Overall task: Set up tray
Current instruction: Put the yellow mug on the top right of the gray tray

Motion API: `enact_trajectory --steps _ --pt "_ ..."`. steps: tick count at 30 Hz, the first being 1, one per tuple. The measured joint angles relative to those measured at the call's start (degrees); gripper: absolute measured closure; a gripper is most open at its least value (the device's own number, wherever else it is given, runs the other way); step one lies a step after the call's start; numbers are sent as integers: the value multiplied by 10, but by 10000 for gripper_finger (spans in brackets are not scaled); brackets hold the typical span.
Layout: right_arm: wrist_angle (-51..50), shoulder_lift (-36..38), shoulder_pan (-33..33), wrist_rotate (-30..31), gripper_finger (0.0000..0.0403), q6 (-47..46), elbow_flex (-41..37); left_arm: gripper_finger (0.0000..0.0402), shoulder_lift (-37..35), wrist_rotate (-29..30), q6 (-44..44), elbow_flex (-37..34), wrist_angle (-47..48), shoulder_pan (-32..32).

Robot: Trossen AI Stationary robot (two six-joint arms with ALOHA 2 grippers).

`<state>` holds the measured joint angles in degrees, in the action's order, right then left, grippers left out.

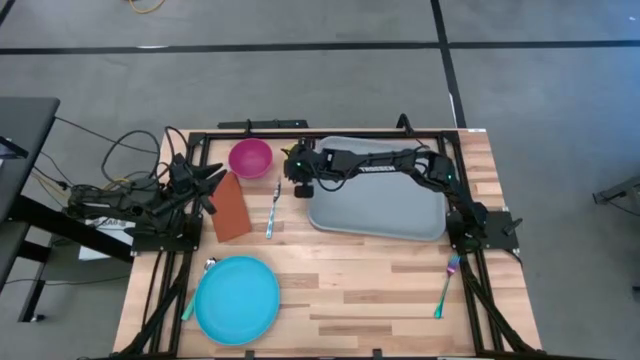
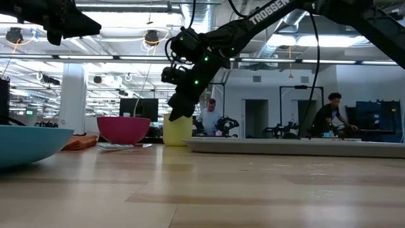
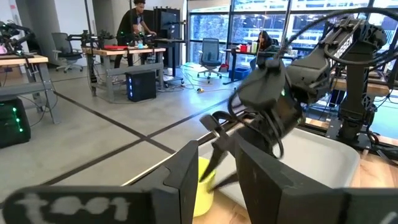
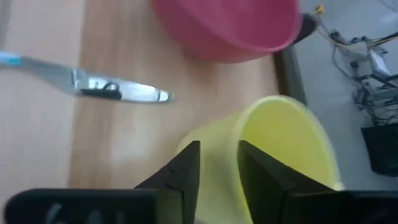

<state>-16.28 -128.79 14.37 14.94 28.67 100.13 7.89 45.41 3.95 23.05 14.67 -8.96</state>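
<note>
Two arms work at a wooden surface (image 1: 360,290).

**High view.** The tray (image 1: 385,212) lies flat on the surface's far right part, empty inside. The right arm reaches across the tray, and the right hand (image 1: 300,184) sits just off the tray's left edge. A pink bowl (image 1: 250,157) stands near that hand. A knife (image 1: 272,212) lies between the tray and a rust-coloured napkin (image 1: 230,208). A round blue plate (image 1: 237,298) rests at the near left. A fork (image 1: 446,285) lies near the right edge, apart from the tray. The left hand (image 1: 212,181) waits at the left, beside the napkin.

**Low view.** The right hand points down onto a yellow cup (image 2: 178,130), which stands on the surface between the pink bowl and the tray.

**Left wrist view.** The left hand is released: its fingers (image 3: 186,168) stand apart with nothing between them.

**Right wrist view.** The right hand is at the yellow cup's rim. Whether it is clenched on the cup cannot be told.
</note>
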Motion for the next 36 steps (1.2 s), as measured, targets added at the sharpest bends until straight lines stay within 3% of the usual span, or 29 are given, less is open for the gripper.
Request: enact_trajectory --steps 7,13,16,21,29,36 --pt "-26 1 -5 -14 394 -16 1 306 0 0 1 0 0 0" --pt "-76 1 -21 -6 395 -17 18 306 0 0 1 0 1 0" --pt "-119 1 -37 33 397 -17 50 306 0 0 1 0 1 0" --pt "-272 5 -61 80 399 -21 148 306 0 0 1 0 1 0" --pt "-585 8 -62 29 400 -159 335 306 0 0 25 0 1 0" --pt "-735 51 -21 30 399 -258 325 306 0 0 48 0 9 0"
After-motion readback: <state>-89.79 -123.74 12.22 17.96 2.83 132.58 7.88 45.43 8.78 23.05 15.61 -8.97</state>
